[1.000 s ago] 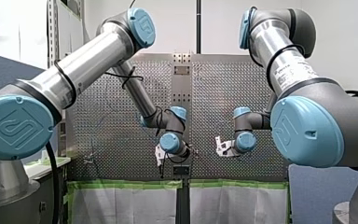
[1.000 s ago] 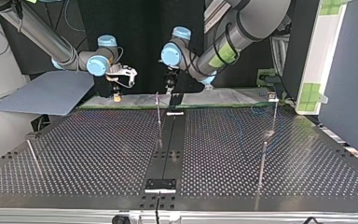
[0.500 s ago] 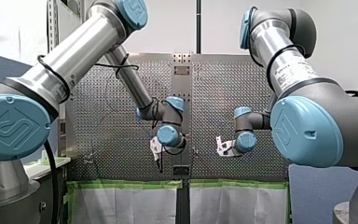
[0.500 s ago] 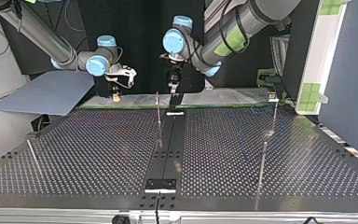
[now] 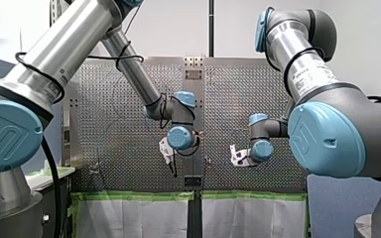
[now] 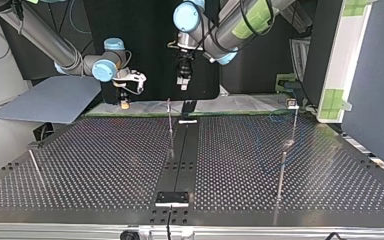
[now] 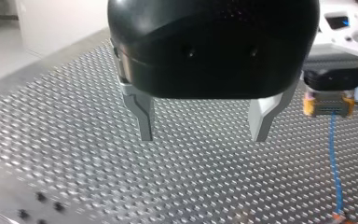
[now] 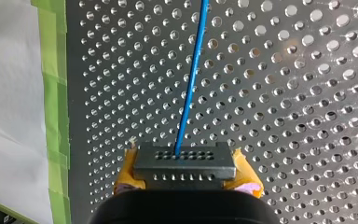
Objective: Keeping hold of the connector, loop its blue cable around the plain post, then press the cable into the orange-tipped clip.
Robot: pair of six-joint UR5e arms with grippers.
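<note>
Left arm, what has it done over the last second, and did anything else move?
My left gripper has risen away from the perforated table, climbing in the top view. Its fingers now stand open and empty. Nothing was visibly taken hold of or let go. My right gripper has stayed put, shut on the connector with the blue cable running from it.

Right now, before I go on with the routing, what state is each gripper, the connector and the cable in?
Left gripper: open, nothing between its fingers.
Right gripper: shut on the connector.
Connector: clamped in the right gripper, cable end facing away from it.
Blue cable: runs straight out from the connector, no loop visible.
</note>
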